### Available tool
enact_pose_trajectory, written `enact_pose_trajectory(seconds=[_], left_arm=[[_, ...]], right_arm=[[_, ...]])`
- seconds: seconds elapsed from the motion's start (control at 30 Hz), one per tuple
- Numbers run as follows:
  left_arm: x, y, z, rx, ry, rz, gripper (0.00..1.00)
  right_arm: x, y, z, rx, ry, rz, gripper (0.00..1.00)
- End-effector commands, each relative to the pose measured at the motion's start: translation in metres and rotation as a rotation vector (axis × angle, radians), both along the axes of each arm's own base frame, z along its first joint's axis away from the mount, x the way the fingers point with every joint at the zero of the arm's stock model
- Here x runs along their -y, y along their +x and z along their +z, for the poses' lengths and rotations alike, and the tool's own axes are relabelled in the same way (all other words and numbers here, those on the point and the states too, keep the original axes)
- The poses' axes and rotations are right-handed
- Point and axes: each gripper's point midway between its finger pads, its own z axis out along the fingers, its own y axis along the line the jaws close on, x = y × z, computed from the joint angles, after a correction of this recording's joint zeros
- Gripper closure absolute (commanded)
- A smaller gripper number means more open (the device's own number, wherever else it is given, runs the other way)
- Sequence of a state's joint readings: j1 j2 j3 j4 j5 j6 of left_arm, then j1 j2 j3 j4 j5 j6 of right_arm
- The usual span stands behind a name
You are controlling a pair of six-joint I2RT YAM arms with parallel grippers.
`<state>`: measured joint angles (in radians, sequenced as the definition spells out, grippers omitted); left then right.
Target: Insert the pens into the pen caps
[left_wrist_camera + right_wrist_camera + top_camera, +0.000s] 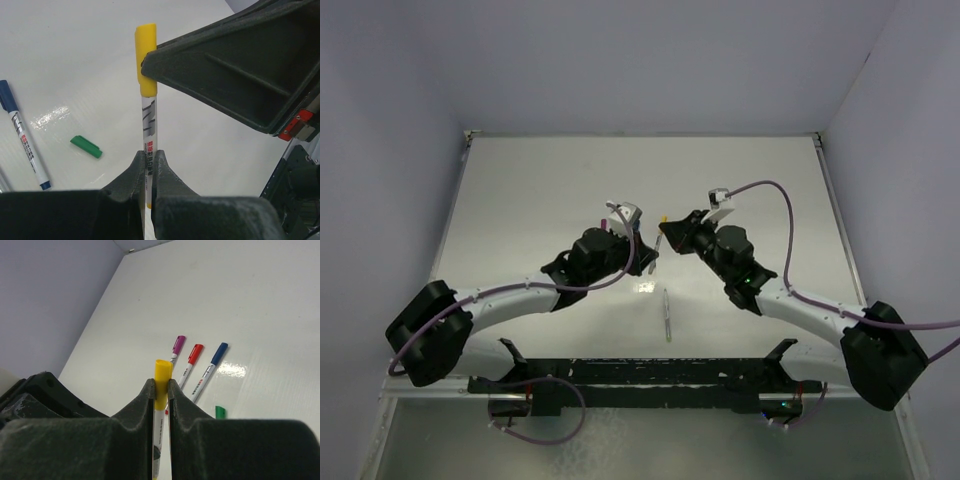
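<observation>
Two grippers meet above the middle of a white, glossy table (540,180), with plain pale lavender walls (620,60) closing it in at the back and on both sides. A black frame (640,375) runs along the near edge, where the arm bases sit. The tabletop is smooth and reflects the light in bright patches, one of them just beside the loose caps and pens.

The left gripper (148,159) has its jaws pressed narrow around the barrel of a pen (150,125), which stands roughly upright, clear of the surface. The right gripper (160,387) is clamped just as tightly on the yellow cap (162,375), which sits over the pen's upper end. Whether the cap is pushed fully home cannot be told.

Down on the table, a green cap (86,146) lies by itself on its side, touching nothing. Past it, three pens lie side by side and fan slightly apart: a purple-capped pen (177,347), a red-capped pen (189,365) and a blue-capped pen (209,371). In the top view a lone pen (667,316) lies nearer the frame, apart from the grippers, with its long axis running roughly front to back; its colour is too small to make out.
</observation>
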<state>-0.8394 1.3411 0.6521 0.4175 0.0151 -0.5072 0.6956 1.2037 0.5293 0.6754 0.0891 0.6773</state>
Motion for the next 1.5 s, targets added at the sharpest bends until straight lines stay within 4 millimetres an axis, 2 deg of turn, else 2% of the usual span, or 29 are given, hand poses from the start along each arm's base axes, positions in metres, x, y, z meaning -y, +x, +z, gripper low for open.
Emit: enact_pose_trajectory(seconds=[0.0,0.03,0.17,0.27,0.33,0.53,0.63,0.87,1.2,1.47], left_arm=[[0.004,0.043,0.106,0.235,-0.203,0.104,1.00],[0.004,0.045,0.095,0.209,-0.172,0.112,1.00],[-0.002,0.053,0.049,0.116,-0.054,0.155,1.00],[-0.007,0.062,0.018,0.046,-0.009,0.175,1.00],[-0.009,0.069,0.003,0.014,0.018,0.187,1.00],[-0.008,0.099,-0.032,-0.068,0.163,0.218,1.00],[-0.006,0.111,-0.042,-0.090,0.212,0.221,0.99],[-0.014,0.131,-0.065,-0.133,0.338,0.266,0.95],[-0.021,0.127,-0.102,-0.213,0.420,0.259,0.87],[-0.017,0.121,-0.118,-0.264,0.411,0.243,0.81]], right_arm=[[-0.010,-0.032,-0.043,-0.131,-0.183,0.135,1.00],[-0.011,-0.027,-0.033,-0.112,-0.170,0.120,0.97],[-0.002,-0.012,0.005,-0.011,-0.190,0.051,0.68],[0.009,-0.009,0.028,0.052,-0.189,0.006,0.52],[0.019,-0.009,0.037,0.075,-0.193,-0.037,0.48],[0.053,-0.015,0.048,0.105,-0.179,-0.160,0.44],[0.067,-0.019,0.047,0.098,-0.192,-0.202,0.44],[0.075,-0.027,0.034,0.059,-0.214,-0.207,0.43],[0.073,-0.029,0.019,0.022,-0.205,-0.198,0.43],[0.072,-0.030,0.014,0.010,-0.201,-0.196,0.43]])
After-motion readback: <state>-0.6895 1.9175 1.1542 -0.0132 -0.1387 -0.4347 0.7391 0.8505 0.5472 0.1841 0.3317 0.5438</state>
